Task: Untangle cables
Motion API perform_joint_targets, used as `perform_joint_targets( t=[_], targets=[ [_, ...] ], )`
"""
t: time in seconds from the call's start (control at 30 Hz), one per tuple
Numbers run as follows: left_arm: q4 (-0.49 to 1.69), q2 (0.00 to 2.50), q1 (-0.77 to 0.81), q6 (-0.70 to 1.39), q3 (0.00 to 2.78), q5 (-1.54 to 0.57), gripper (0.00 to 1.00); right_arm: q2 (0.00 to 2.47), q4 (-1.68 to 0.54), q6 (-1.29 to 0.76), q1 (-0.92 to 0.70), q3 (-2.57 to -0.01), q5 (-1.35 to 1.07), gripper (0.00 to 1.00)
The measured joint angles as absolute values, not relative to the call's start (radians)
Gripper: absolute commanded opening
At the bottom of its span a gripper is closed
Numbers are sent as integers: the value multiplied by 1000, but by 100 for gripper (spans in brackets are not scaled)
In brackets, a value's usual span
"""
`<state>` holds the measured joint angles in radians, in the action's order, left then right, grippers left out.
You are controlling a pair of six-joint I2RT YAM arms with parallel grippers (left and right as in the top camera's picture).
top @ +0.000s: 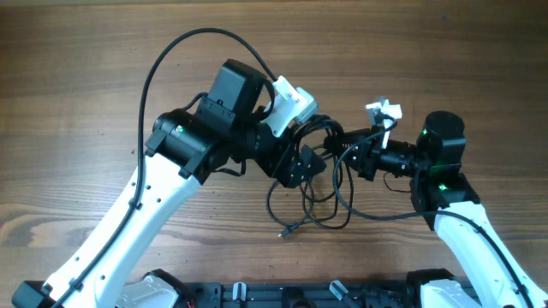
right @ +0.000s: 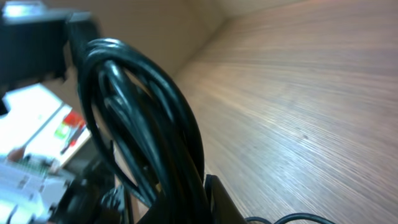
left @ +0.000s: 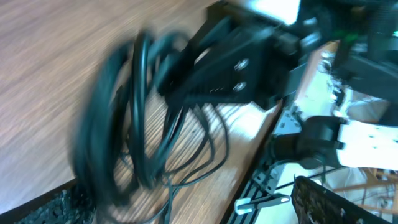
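Observation:
The cables [top: 318, 141] are a bundle of thin black cords held up between the two arms, with loose loops [top: 312, 210] lying on the wooden table below. One small plug end [top: 282, 232] lies at the front. My right gripper [top: 353, 158] is shut on the bundle, which fills the right wrist view [right: 149, 124] between its fingers [right: 193, 205]. My left gripper [top: 300, 164] is at the bundle's left side. In the left wrist view its fingers [left: 193, 205] are spread wide, and the blurred cables [left: 124, 130] hang between them. The right gripper [left: 239, 62] also shows there.
The wooden table [top: 86, 77] stretches all round. A thick black robot wire [top: 171, 51] arcs over the left arm. A white part [top: 384, 111] sits on the right arm. A black rail [top: 282, 295] runs along the table's front edge.

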<state>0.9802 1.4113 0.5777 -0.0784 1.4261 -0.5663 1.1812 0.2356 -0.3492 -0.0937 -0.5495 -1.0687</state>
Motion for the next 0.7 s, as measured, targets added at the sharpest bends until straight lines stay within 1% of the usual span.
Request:
perform_joint_targets(
  t=[0.13, 0.33, 0.43, 0.47, 0.5, 0.6, 0.63, 0.7],
  targets=[
    [1026, 1411, 578, 64, 1426, -442, 100, 1181, 232, -486, -94, -550, -926, 4],
    [1056, 1411, 578, 215, 1426, -390, 100, 1181, 229, -593, -94, -550, -859, 4],
    [1046, 1411, 578, 381, 1426, -386, 100, 1181, 229, -626, -94, -550, -852, 4],
    [1042, 1411, 578, 402, 1426, -386, 100, 1181, 229, -632, -94, -550, -851, 4],
    [1022, 1411, 578, 513, 1426, -386, 100, 1181, 229, -635, -94, -550, -851, 4],
    [1013, 1411, 578, 705, 1426, -386, 100, 1181, 229, -655, -94, -550, -851, 4],
    [1013, 1411, 578, 760, 1426, -386, 94, 1181, 229, -660, -94, -550, -851, 4],
    [1013, 1411, 580, 876, 1426, -385, 92, 1181, 229, -670, -94, -550, -851, 4]
  ],
)
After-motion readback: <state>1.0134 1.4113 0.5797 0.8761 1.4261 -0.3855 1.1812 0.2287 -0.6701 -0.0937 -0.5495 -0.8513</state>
